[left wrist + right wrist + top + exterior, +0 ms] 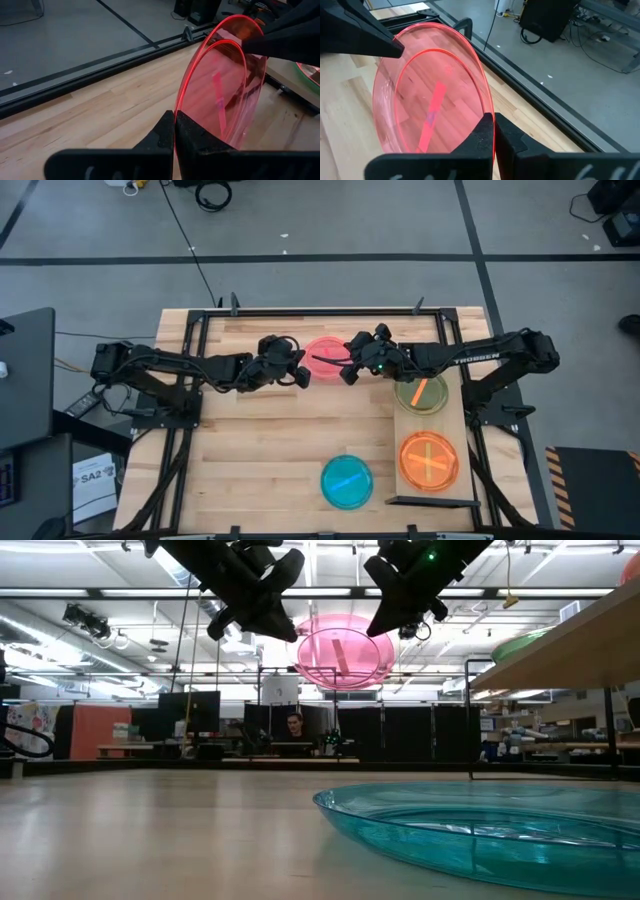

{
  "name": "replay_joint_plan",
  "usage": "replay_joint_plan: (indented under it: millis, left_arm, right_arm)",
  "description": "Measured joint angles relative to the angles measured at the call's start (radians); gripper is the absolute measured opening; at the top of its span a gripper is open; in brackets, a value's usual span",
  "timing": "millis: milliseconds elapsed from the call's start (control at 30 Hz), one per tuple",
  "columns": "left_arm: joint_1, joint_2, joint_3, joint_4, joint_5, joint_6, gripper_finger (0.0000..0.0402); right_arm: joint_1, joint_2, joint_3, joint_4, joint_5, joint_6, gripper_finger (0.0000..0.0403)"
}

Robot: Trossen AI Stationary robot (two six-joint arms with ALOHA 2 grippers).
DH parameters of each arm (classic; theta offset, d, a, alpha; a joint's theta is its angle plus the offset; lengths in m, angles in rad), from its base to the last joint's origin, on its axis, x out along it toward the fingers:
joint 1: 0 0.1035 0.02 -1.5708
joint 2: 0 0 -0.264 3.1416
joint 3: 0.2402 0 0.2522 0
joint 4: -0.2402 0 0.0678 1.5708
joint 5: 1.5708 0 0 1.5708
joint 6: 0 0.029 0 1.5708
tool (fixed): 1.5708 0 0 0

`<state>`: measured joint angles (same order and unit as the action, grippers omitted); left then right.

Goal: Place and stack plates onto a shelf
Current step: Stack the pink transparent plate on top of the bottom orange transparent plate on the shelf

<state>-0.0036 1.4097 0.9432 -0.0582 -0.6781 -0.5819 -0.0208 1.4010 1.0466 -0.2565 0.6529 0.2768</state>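
A pink plate (323,357) hangs in the air over the far middle of the table, tilted, its face toward the near edge (343,652). My left gripper (300,375) is shut on its left rim and my right gripper (350,372) on its right rim. The shelf (456,418) stands at the table's right side, with a green plate (421,393) on its far half and an orange plate (429,460) on its near half. A teal plate (346,482) lies flat on the table near the front edge. My left gripper (174,122) pinches the pink plate's rim (176,102) on the plate's left side between its two fingers, coming about level from the table's left. The plate is lifted clear and stands tilted. My right gripper (494,127) pinches the opposite rim (491,107) on the plate's right side between its two fingers, coming from the table's right. The plate is clear of the table, carried between both grippers.
The black frame rail (300,313) runs along the table's far edge behind the plate. The teal plate (480,825) fills the near foreground of the low view. Bare slatted wood (270,440) spreads between the arms and the near edge. A person (293,725) sits far behind the table.
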Motion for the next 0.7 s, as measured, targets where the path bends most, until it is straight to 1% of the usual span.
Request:
replay_joint_plan:
  millis: [167, 233, 533, 700]
  left_arm:
    - [0.001, 0.000, 0.000, 0.000, 0.000, 0.000, 0.0007]
    - [0.001, 0.000, 0.000, 0.000, 0.000, 0.000, 0.0013]
    - [0.000, 0.000, 0.000, 0.005, 0.002, 0.000, 0.0092]
    - [0.000, 0.000, 0.000, 0.004, 0.002, 0.001, 0.0118]
  right_arm:
    - [0.000, 0.000, 0.000, 0.000, 0.000, 0.000, 0.0006]
    - [0.000, 0.000, 0.000, 0.000, 0.000, 0.003, 0.0006]
    - [-0.002, -0.002, 0.000, 0.002, -0.026, 0.021, 0.0005]
    - [-0.002, -0.032, 0.000, -0.033, -0.028, 0.039, 0.0005]
